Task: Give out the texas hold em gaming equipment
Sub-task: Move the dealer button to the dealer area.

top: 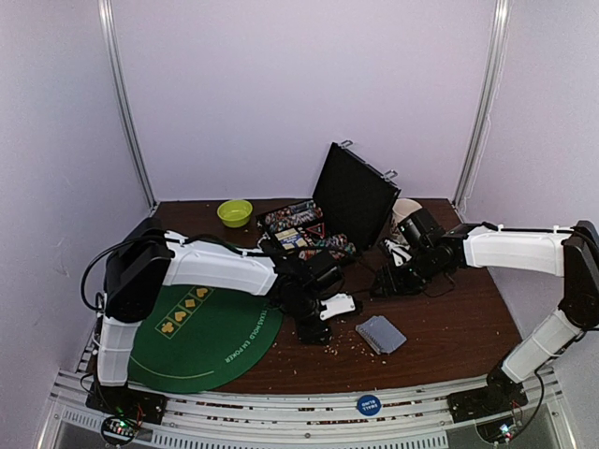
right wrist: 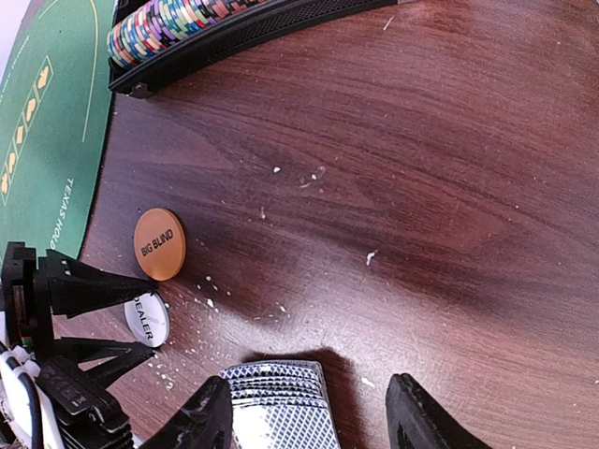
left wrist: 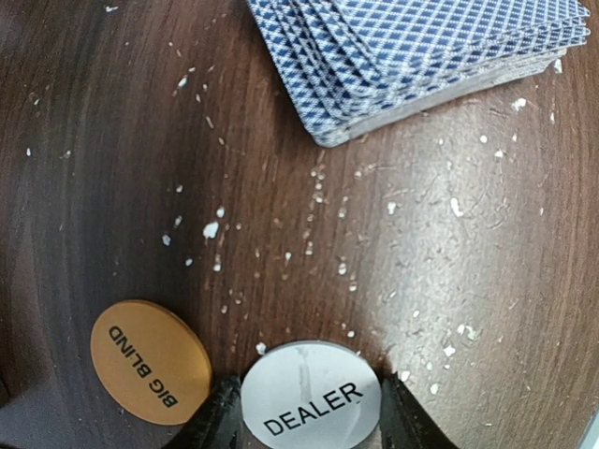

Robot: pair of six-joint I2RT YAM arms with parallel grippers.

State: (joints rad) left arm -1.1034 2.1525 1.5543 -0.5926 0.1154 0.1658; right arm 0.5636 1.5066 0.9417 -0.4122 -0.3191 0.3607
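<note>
My left gripper (left wrist: 312, 393) (top: 316, 325) is low on the brown table, its fingers (left wrist: 221, 416) against both sides of the white DEALER disc (left wrist: 312, 398), which also shows in the right wrist view (right wrist: 148, 318). An orange BIG BLIND disc (left wrist: 150, 360) (right wrist: 159, 243) lies just beside it. The stack of blue-backed cards (top: 381, 334) (left wrist: 421, 56) lies to the right. My right gripper (right wrist: 309, 388) (top: 384, 283) is open and empty over the cards (right wrist: 281, 416), which sit nearer its left finger. Multicoloured chips (top: 323, 245) (right wrist: 178, 23) fill the open black case (top: 351, 192).
A green felt poker mat (top: 201, 337) lies at the front left. A lime-green bowl (top: 235, 212) and a white mug (top: 404, 210) stand at the back. A blue disc (top: 368, 404) rests on the front rail. White crumbs dot the table (top: 449, 318).
</note>
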